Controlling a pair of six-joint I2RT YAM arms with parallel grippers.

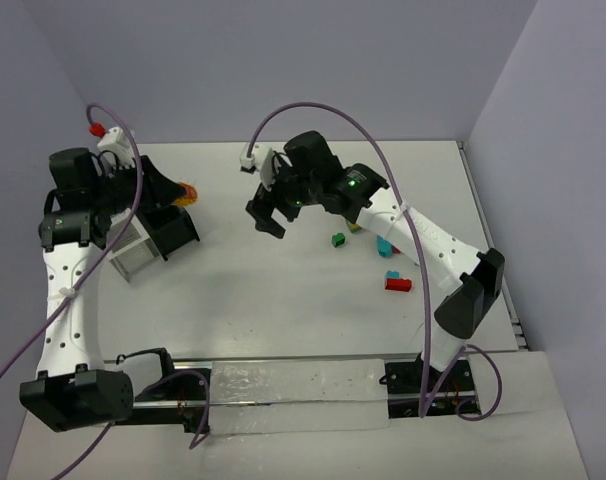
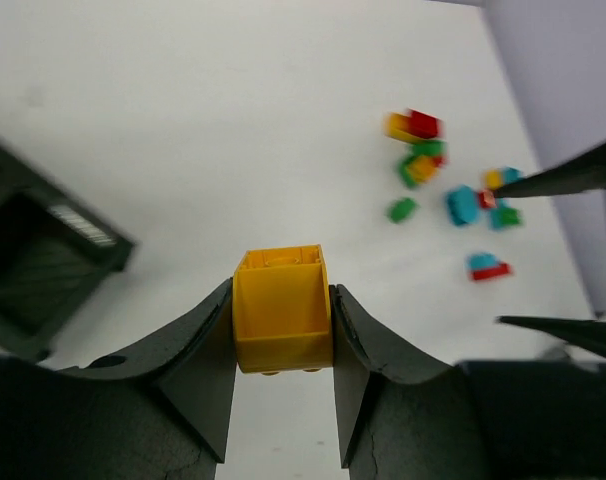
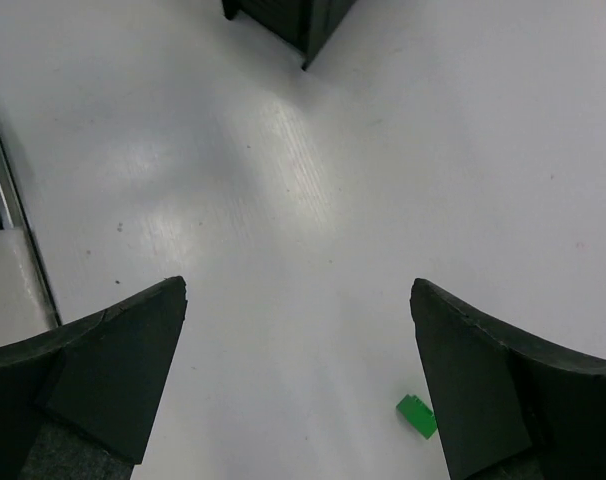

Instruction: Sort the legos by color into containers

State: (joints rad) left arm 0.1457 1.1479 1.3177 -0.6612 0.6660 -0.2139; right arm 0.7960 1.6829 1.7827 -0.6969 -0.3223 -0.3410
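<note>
My left gripper (image 1: 176, 190) is shut on a yellow brick (image 1: 189, 193), held just past the far side of the containers; in the left wrist view the brick (image 2: 281, 310) sits clamped between the fingers (image 2: 198, 350). The black bin (image 1: 173, 232) and a white slatted bin (image 1: 133, 252) stand joined at the left. My right gripper (image 1: 268, 215) is open and empty above mid-table. Loose legos lie to the right: a green one (image 1: 338, 239), a teal one (image 1: 384, 245) and a red-and-cyan pair (image 1: 396, 281). The green one also shows in the right wrist view (image 3: 417, 416).
The lego pile (image 2: 443, 170) shows far right in the left wrist view, with the right gripper's fingers (image 2: 568, 180) beside it. A corner of the black bin (image 3: 293, 18) is at the top of the right wrist view. Walls close the back and right sides.
</note>
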